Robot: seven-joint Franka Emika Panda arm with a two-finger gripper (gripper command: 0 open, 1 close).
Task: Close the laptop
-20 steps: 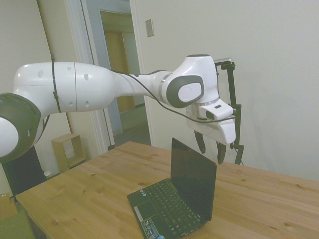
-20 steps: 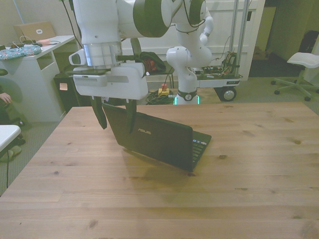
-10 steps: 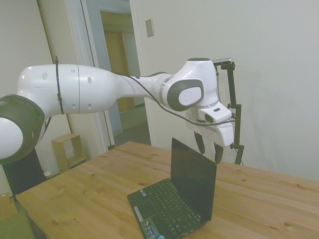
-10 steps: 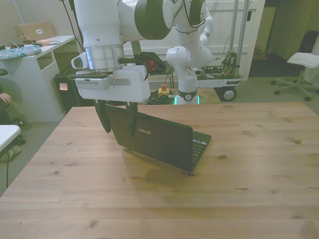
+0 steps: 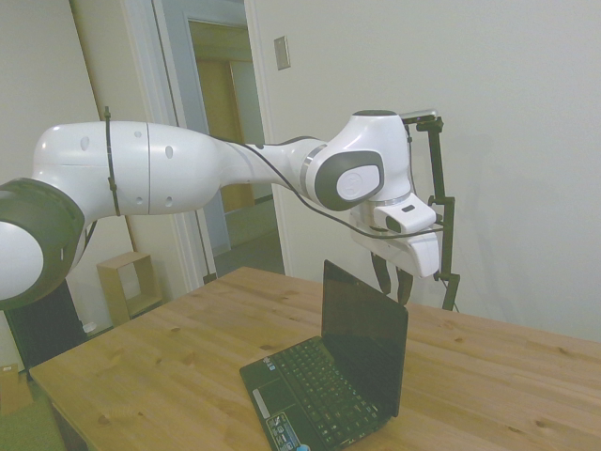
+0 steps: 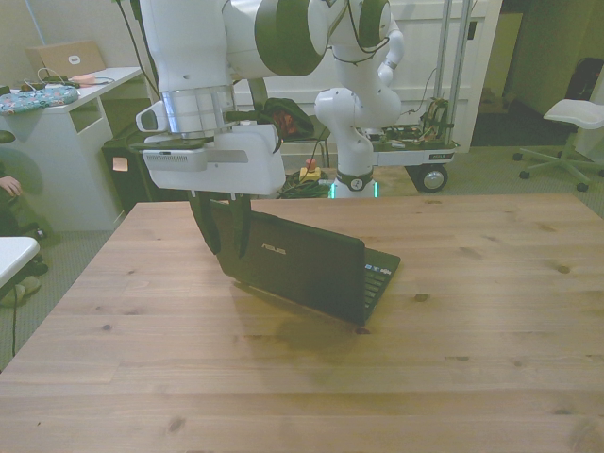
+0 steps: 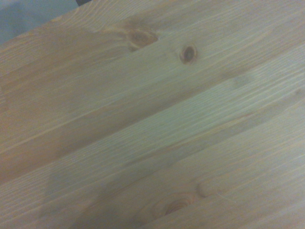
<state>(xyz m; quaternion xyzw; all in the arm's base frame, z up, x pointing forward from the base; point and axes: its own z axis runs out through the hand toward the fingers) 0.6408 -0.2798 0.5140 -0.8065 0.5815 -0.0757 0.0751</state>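
Laptop (image 6: 302, 264) standing open near the middle of the wooden bench (image 6: 472, 359), screen close to upright. Claw (image 6: 226, 241) hanging behind the lid's top corner, fingers only a little parted, gripping nothing. Bare planks in the wrist view.

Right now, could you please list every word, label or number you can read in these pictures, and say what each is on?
"ASUS": pale letters on the back of the laptop lid, front view.
Stickers at the laptop's front corner, side view: too small to read.
Keyboard legends: too small to read.
Wall plate beside the doorway: no text visible.
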